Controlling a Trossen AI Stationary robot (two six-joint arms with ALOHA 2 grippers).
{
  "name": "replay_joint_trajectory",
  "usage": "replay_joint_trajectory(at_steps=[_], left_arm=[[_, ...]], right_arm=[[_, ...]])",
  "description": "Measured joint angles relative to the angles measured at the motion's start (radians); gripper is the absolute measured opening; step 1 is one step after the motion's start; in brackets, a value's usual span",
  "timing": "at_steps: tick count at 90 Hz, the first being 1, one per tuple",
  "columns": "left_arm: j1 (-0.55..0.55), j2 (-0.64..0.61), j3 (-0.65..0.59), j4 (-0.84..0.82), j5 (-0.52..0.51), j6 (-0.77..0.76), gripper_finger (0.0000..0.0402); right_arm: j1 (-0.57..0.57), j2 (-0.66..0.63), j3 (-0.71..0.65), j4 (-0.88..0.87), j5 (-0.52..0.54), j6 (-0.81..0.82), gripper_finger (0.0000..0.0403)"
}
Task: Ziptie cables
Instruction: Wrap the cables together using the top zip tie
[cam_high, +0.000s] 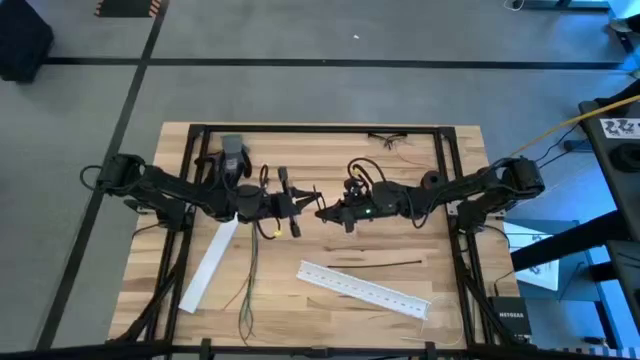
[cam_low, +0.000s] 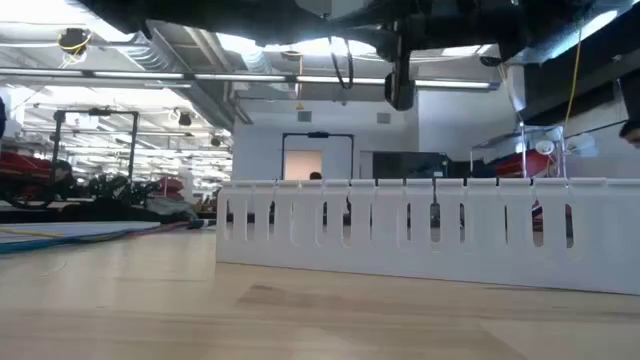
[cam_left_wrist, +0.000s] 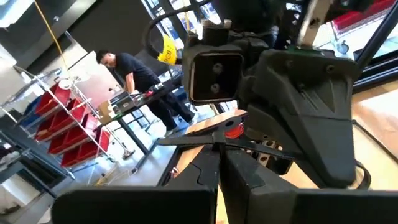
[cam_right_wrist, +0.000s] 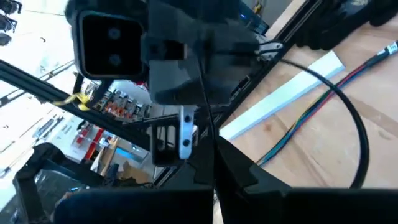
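**Cable Bundle: Handling Properties and Arm Pose**

The cables (cam_high: 250, 272) lie on the counter (cam_high: 330, 240) left of centre, running from just below the left gripper (cam_high: 298, 203) toward the near edge, where their ends splay apart. They sit between the plain white strip (cam_high: 209, 265) on the left and the perforated white strip (cam_high: 364, 289) on the right. A thin black strip (cam_high: 372, 264) lies just beyond the perforated one.

Judged by appearance, the wires are thin, light and limp. They will sag and separate if lifted at one point. The far portion, where the strands run closest together, is the better place to take hold; avoid the splayed ends.

Both arms reach inward over the middle of the counter, forearms roughly level, with the left gripper and the right gripper (cam_high: 324, 211) tip to tip, near each other. A thin dark strand passes across the right wrist view between them. Whether either pair of jaws is spread or pressed together cannot be told.
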Motion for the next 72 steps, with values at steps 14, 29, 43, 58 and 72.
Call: replay_joint_trajectory(at_steps=[14, 29, 43, 58, 72], left_arm=[[-0.008, 0.003, 0.0, 0.003, -0.001, 0.015, 0.0], [-0.014, 0.018, 0.0, -0.002, -0.004, 0.045, 0.0], [-0.015, 0.027, 0.0, -0.005, -0.022, 0.074, 0.0], [-0.012, 0.039, 0.0, -0.016, -0.012, 0.065, 0.0], [-0.014, 0.041, -0.001, -0.014, -0.013, 0.059, 0.0]], right_arm=[[-0.024, 0.0, 0.0, -0.005, 0.01, 0.016, 0.0], [-0.052, 0.0, 0.0, 0.0, -0.012, 0.016, 0.0], [-0.065, 0.0, 0.0, 0.036, -0.045, 0.016, 0.0], [-0.066, -0.001, 0.0, 0.03, -0.129, -0.061, 0.0006], [-0.068, -0.009, 0.0, -0.008, -0.263, -0.187, 0.0044]])
